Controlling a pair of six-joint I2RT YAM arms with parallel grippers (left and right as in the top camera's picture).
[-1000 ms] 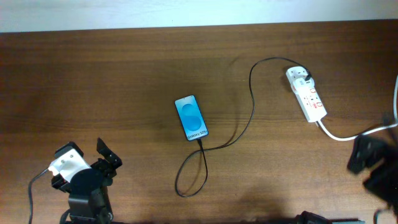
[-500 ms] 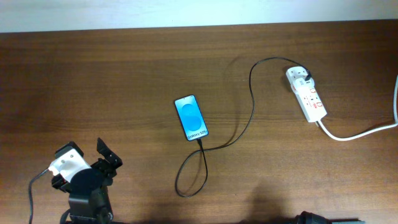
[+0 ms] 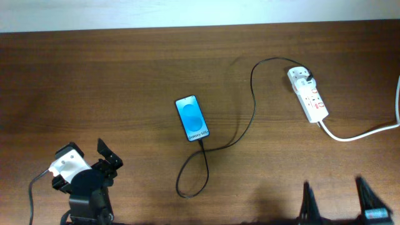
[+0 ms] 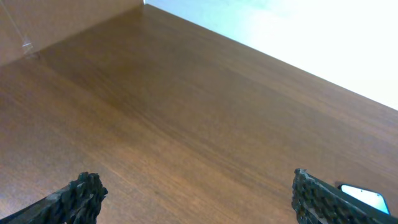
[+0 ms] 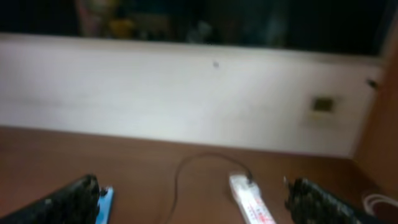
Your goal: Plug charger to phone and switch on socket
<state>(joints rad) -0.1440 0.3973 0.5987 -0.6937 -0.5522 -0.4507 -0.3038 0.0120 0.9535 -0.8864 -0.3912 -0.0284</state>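
Glossy phone (image 3: 192, 118), thin looping charger (image 3: 254, 100), oblong white socket (image 3: 308, 94), left pincer (image 4: 196, 194) apart, right pincer (image 5: 196, 199) apart

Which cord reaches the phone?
The thin black cable, looping up to the blue-screened smartphone; the thick white cord leaves the white power strip rightward.

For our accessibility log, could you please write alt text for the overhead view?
A blue-screened phone lies on the table, its black charger looping to the white socket at right. Left gripper and right gripper sit open below.
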